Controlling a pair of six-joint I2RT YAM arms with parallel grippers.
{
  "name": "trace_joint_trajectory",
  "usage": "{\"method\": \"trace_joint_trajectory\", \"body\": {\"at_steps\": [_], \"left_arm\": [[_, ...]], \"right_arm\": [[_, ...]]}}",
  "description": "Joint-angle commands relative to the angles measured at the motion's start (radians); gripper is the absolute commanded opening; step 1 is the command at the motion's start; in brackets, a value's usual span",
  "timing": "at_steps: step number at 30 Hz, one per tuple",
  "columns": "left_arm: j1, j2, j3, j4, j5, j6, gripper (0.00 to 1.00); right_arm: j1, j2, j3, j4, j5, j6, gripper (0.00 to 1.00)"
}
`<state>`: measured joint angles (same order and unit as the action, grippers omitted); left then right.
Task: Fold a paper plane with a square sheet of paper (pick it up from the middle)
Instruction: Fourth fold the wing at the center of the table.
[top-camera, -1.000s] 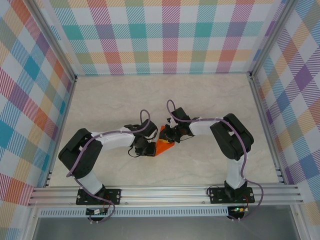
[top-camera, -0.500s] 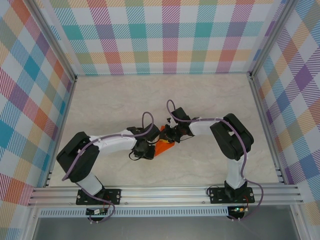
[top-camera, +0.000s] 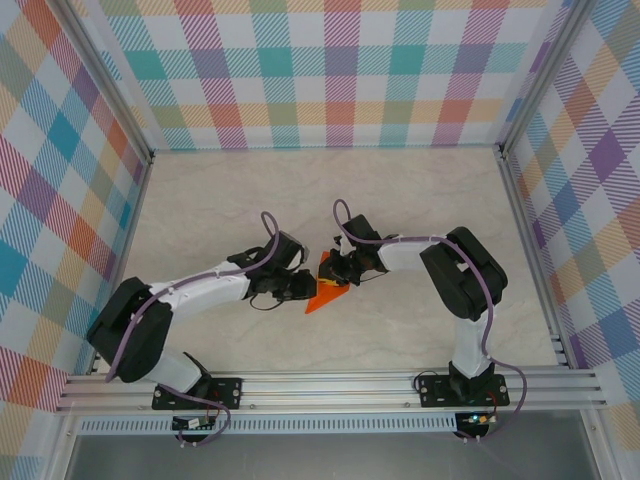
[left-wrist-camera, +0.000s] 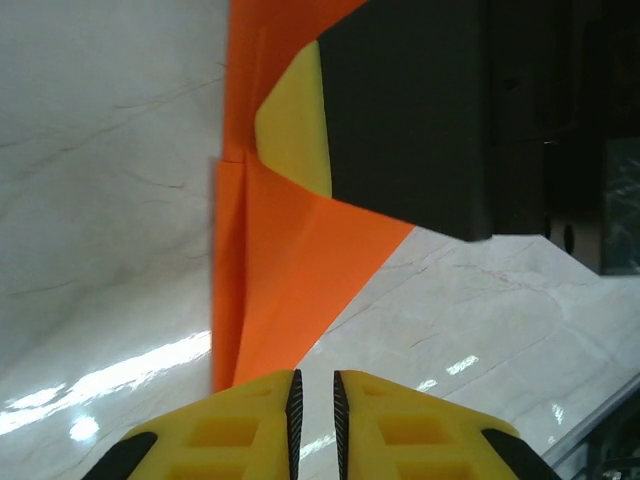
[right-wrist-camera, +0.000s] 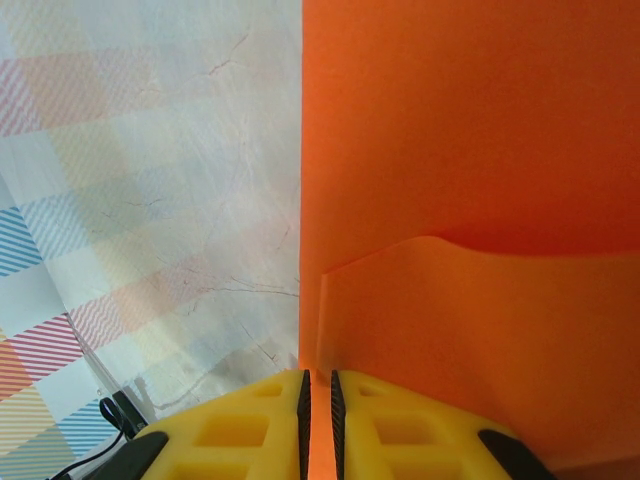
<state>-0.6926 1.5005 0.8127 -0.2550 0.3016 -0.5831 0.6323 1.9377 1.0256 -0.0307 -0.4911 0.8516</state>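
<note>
1. Paper first: thin bright orange paper (top-camera: 325, 294), folded to a pointed shape, was about in the middle of the pale marble-patterned table top (top-camera: 420, 200), between the two grippers; its sharp tip pointed toward the near-left side.
2. The left gripper (top-camera: 302, 289) stood just beside the left edge of the orange paper in the top view; in the left wrist view the left gripper (left-wrist-camera: 315, 385) had its yellow jaws narrow, with only a thin slit between them; the narrow end of the orange paper (left-wrist-camera: 300, 270) reached the top of one finger; whether the paper was nipped there, I could not tell.
3. The right gripper (top-camera: 336, 271) was at the far-right part of the orange paper; in the right wrist view the right gripper (right-wrist-camera: 316, 385) had its jaws almost together, and orange showed inside the slit, as the orange paper (right-wrist-camera: 470, 150) lay beneath them, not pinched; a folded flap crossed the sheet just ahead of the fingers.
4. In the left wrist view a black finger (left-wrist-camera: 400, 110) of the right gripper, with a yellow pad, lay against the upper part of the orange paper.
5. Checked walls (top-camera: 340, 70) in many colours stood around the table; a metal rail (top-camera: 330, 385) ran along the near edge.
</note>
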Motion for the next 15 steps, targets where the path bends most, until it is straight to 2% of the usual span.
{"method": "trace_joint_trajectory", "body": {"at_steps": [1, 7, 15], "left_arm": [[0.021, 0.054, -0.041, 0.177, 0.117, -0.061, 0.18], [0.048, 0.112, -0.123, 0.310, 0.152, -0.096, 0.18], [0.050, 0.167, -0.203, 0.285, 0.136, -0.099, 0.18]], "right_arm": [[-0.003, 0.049, -0.010, -0.076, 0.062, -0.008, 0.16], [-0.003, 0.049, -0.012, -0.077, 0.060, -0.009, 0.16], [-0.003, 0.043, -0.016, -0.079, 0.063, -0.013, 0.16]]}}
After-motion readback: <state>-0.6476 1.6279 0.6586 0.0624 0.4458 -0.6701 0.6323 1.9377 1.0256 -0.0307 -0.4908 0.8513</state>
